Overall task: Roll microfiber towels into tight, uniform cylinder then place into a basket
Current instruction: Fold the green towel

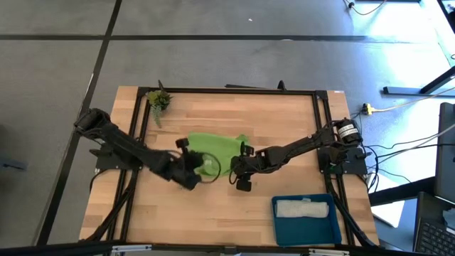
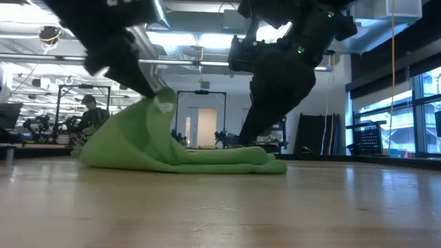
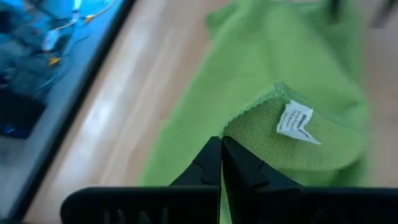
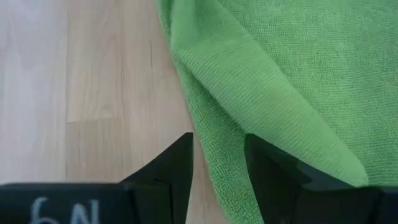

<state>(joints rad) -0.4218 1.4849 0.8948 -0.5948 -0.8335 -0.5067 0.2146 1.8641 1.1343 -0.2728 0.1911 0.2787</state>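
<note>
The lime green towel [image 1: 213, 148] lies crumpled at the table's middle. Its near left part is raised into a peak [image 2: 148, 114], and the rest lies on the wood. My left gripper [image 1: 197, 168] is shut on that raised part. My right gripper [image 1: 239, 171] is open, low at the towel's right side. Its fingers [image 4: 180, 158] stand on either side of a folded towel edge [image 4: 214, 134]. The pale grey-white towel [image 1: 303, 208] lies rolled in the teal basket [image 1: 284, 226] at the near right. My left gripper pinches the green towel's hemmed edge [image 3: 239, 118] between its two shut fingers, close to the white label [image 3: 295, 121]. The held part is lifted off the table [image 2: 157, 102] and the cloth slopes down slack from it. The rest of the towel lies on the wood.
A small leafy plant sprig [image 1: 158, 101] lies at the far left of the table. A black frame [image 1: 227, 90] runs round the tabletop. Bare wood [image 1: 213, 213] shows between the towel and the near edge, left of the basket.
</note>
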